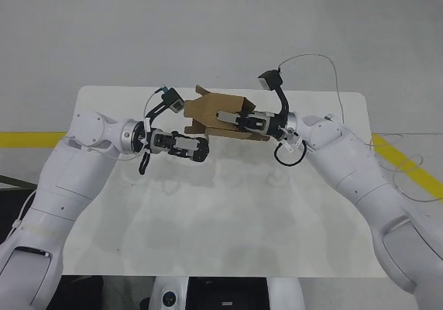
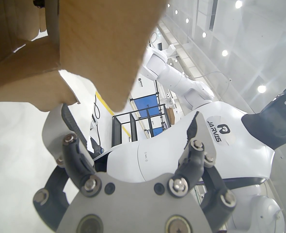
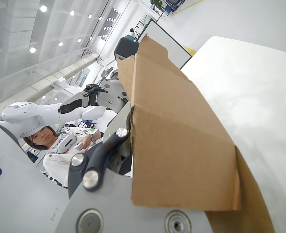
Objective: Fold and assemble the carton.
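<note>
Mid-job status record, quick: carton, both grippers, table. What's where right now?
carton: brown, partly opened, flaps loose, near the table's far edge
right gripper: jaws shut on a carton wall
left gripper: jaws open, holding nothing, close by the carton's left end
table: white
assembly: not yet done
</note>
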